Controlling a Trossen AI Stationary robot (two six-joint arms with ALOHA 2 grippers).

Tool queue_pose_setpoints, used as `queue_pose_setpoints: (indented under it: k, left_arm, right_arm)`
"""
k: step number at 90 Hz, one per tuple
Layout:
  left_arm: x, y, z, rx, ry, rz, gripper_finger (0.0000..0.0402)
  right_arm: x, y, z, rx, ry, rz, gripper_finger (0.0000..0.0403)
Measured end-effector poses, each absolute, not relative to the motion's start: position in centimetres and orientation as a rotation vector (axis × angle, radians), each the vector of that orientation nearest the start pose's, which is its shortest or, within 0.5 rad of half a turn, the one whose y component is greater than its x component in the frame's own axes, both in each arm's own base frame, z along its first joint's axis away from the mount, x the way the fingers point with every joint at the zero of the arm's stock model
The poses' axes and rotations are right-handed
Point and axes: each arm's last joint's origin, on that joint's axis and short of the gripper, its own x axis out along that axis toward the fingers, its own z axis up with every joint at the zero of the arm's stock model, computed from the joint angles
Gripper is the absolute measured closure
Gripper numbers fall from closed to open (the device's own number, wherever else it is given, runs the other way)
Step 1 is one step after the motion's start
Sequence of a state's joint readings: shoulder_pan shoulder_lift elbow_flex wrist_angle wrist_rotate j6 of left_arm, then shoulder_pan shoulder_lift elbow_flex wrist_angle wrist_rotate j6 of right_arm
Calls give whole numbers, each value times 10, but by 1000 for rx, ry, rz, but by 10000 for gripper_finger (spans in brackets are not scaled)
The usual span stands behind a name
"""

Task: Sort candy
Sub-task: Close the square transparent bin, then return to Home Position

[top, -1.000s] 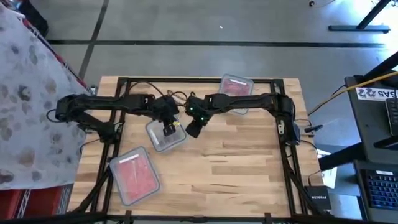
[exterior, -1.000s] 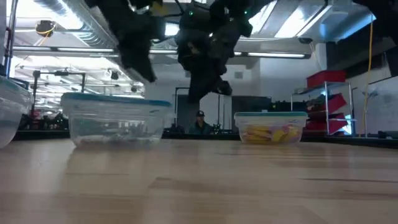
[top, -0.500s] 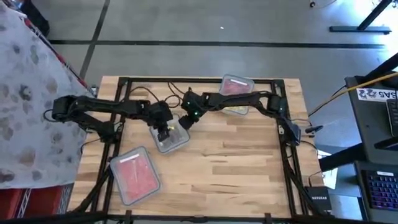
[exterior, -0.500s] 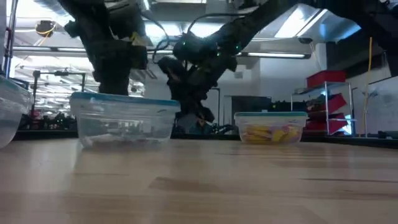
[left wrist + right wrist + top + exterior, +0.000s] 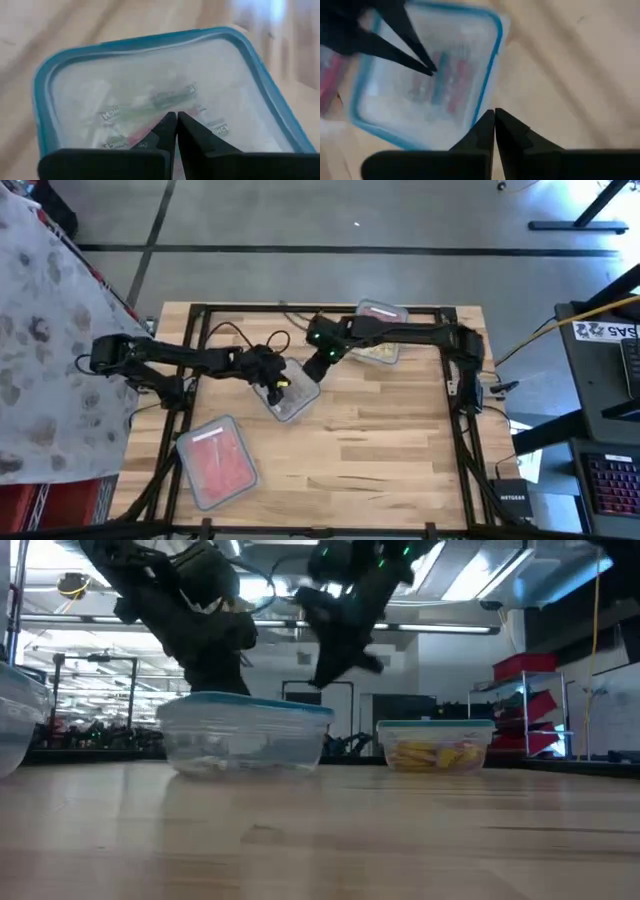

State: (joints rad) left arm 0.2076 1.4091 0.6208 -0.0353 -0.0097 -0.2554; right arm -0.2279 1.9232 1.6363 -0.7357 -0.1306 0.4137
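The candy [image 5: 167, 102] under sorting lies in the blue-rimmed clear container [image 5: 293, 395] near the middle of the desk [image 5: 380, 450]: silvery-clear wrapped pieces with a few red ones, seen blurred through the plastic.

The left pincer [image 5: 176, 125] is directly above that container, fingers pressed together and empty; the closed lid keeps it from the contents. The right pincer [image 5: 494, 120] hangs just beside the container's rim, likewise closed with nothing held.

Judged step: pressing on the container's closed lid. With the lid on, the left pincer cannot take a piece next.

Relative to the central container, a container of yellow candy [image 5: 433, 753] sits toward the right arm's side, and one of red candy [image 5: 215, 460] lies nearer the desk's front edge.
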Motion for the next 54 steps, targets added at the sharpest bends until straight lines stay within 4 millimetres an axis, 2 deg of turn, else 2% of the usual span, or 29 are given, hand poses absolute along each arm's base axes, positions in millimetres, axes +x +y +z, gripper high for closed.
queue_pose_setpoints:
  k: [9,15,25,30,40,54]
  left_arm:
    - [251,67,163,-333,748,438,401]
    - [249,78,164,-352,715,534,401]
    - [246,89,177,-425,635,597,401]
    - [247,90,193,-424,581,591,401]
    - [246,88,237,-417,427,553,401]
    - [226,80,286,-476,261,458,401]
  right_arm:
    - [393,-88,284,537,901,-311,403]
    - [387,-88,295,528,873,-327,403]
    - [375,-86,316,526,810,-360,403]
    - [364,-83,335,519,754,-354,403]
    - [336,-77,372,472,661,-325,403]
    - [286,-72,404,398,682,-296,403]
